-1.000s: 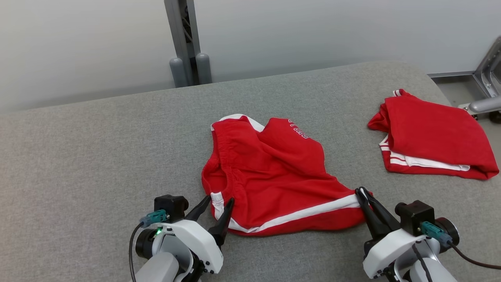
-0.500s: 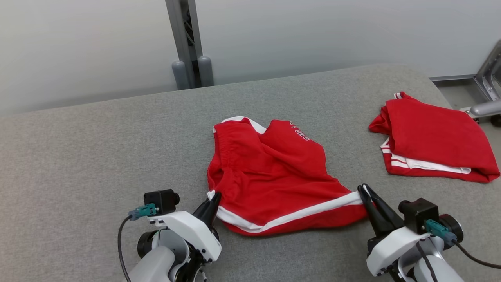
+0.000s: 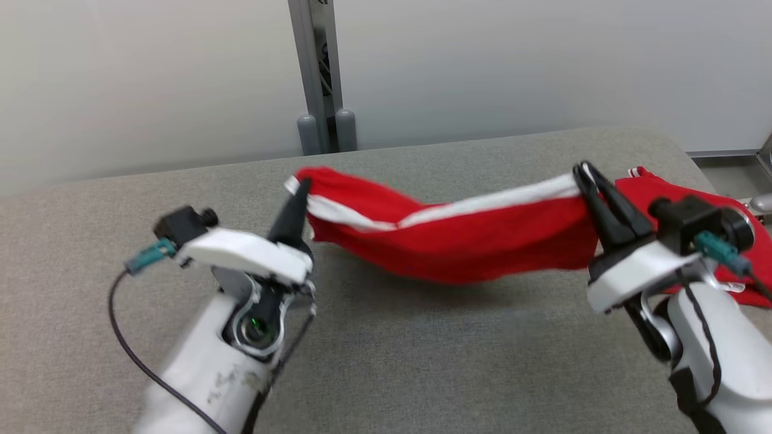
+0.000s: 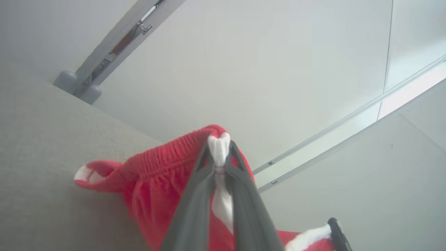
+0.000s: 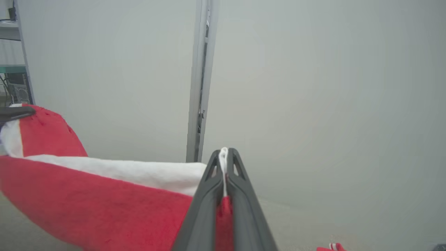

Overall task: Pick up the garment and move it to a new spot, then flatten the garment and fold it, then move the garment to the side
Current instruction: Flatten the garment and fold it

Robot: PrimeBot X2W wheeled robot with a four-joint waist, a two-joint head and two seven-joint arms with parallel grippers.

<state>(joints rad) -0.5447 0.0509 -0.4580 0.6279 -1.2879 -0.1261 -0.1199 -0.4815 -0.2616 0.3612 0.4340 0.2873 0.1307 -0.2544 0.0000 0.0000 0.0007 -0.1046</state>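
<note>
Red garment hangs stretched between the two jaws, over grey surface. Long axis runs left jaws to right jaws, white stripe along top edge. Both jaws clamped on its end corners.

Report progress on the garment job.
Done: the red garment is picked up, lifted above the grey table. In hand: left gripper and right gripper each shut on a white-striped corner, stretching it between them. Left: set it down, flatten, fold, move it aside.
</note>
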